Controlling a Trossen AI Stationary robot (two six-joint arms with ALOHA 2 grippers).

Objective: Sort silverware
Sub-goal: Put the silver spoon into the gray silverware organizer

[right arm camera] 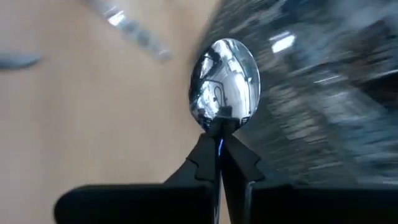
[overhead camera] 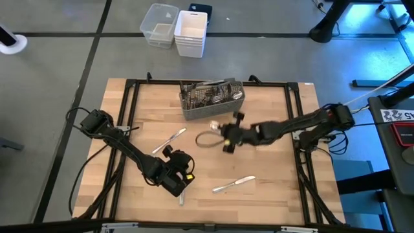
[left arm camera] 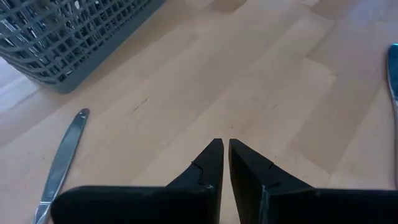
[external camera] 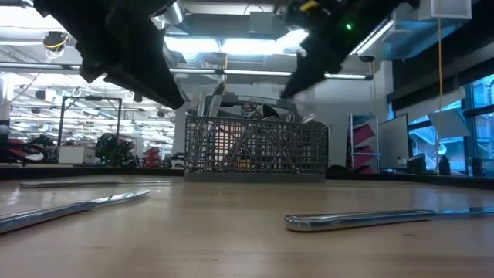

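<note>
Though meshed, caddy (overhead camera: pixel 212 100) (silverware (overhead camera: pixel 208 91) inside)

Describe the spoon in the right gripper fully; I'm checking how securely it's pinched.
The spoon is shiny, mirror-like metal, its oval bowl reflecting the room. The right gripper is shut on its neck just below the bowl, so the bowl sticks out beyond the fingertips; the handle is hidden. It is off the table, beside the grey wire-mesh caddy. Only the fingertips touch it.
</note>
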